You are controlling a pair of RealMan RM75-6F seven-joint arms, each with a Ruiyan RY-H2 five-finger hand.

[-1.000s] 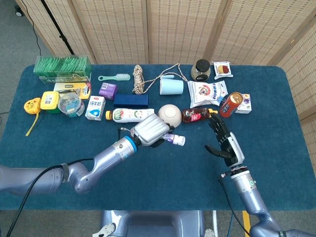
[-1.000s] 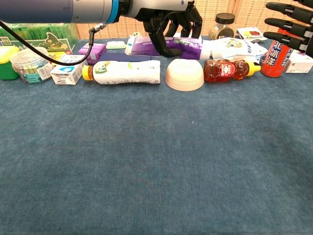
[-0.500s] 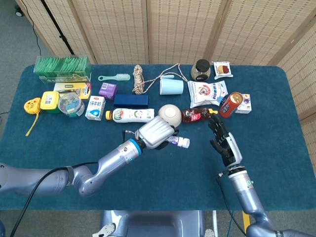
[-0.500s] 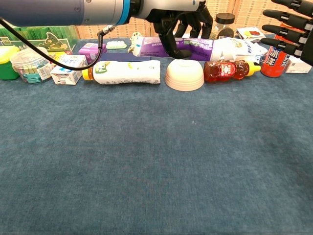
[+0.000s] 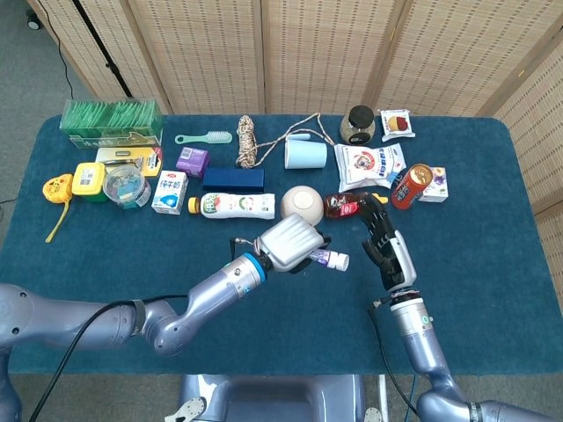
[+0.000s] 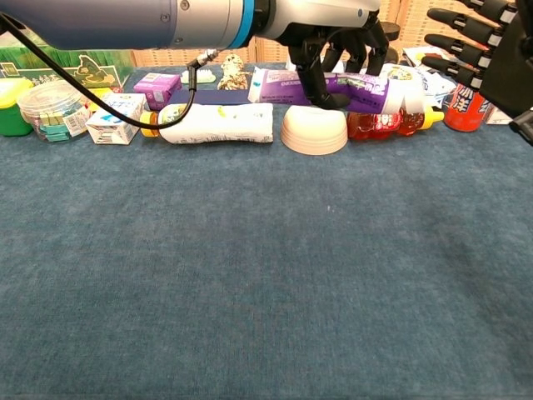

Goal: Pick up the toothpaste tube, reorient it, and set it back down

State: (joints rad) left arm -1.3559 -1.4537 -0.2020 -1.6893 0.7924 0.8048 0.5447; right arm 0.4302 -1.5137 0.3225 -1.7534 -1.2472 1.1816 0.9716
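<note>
- Two hands are over the dark blue cloth-covered tabletop (image 5: 493, 220); the left hand (image 5: 288, 243) grips the purple-and-white toothpaste tube (image 6: 333, 84), and the right hand (image 5: 384, 248) holds nothing.
- The left hand's dark fingers (image 6: 316, 62) curl over the top of the tube and wrap round its middle, holding it clear of the tabletop, in front of the row of goods.
- The tube lies roughly level, its white cap end sticking out of the grip toward the right hand and its flat crimped end sticking out the other way.
- In the chest view, the tube hangs just above the upturned cream bowl (image 6: 314, 130) and the amber bear-shaped bottle (image 6: 379, 123).
- The tube's body is purple with white print, turning white near the cap.
- The right hand's black fingers (image 6: 454, 40) are spread apart, near the cap end without touching it.
</note>
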